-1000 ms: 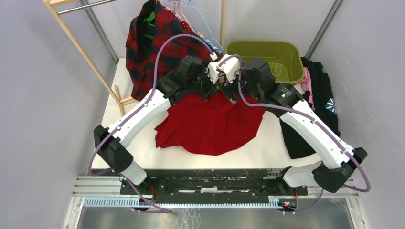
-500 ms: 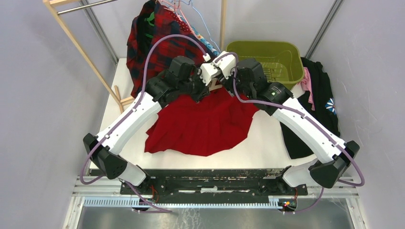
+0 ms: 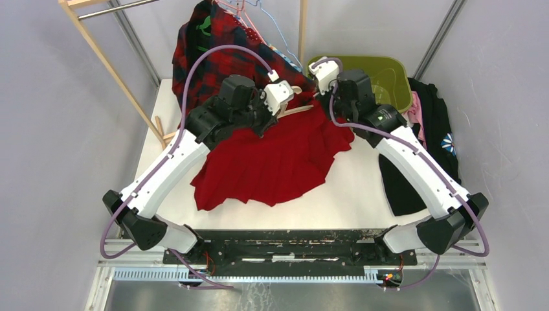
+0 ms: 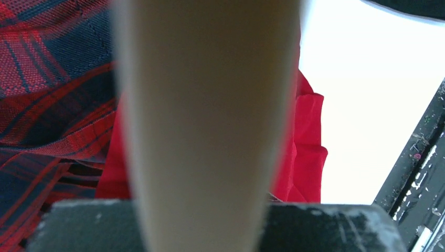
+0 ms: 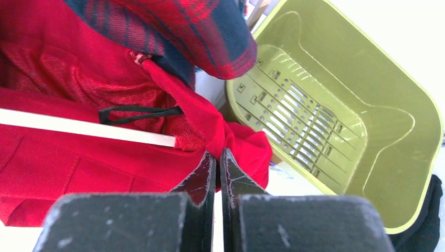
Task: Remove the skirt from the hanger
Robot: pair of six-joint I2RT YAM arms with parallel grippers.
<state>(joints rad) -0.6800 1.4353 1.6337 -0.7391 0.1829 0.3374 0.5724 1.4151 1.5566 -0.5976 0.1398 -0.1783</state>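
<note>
The red skirt hangs above the white table, its waistband still on a pale wooden hanger. My left gripper is shut on the hanger, whose bar fills the left wrist view between the jaws, with the skirt behind it. My right gripper is at the skirt's right waist corner, by the basin. In the right wrist view its fingertips are pressed together on a fold of the skirt, just past the end of the hanger bar. A black hanging loop lies on the waistband.
A red plaid shirt hangs from the wooden rack just behind the skirt, with wire hangers above. An olive-green basin stands at the back right. Dark clothes lie along the right edge.
The right gripper has closed from open onto the skirt's corner and moved toward the back right. The left arm has drawn the hanger left, and the skirt has shifted left with it.
</note>
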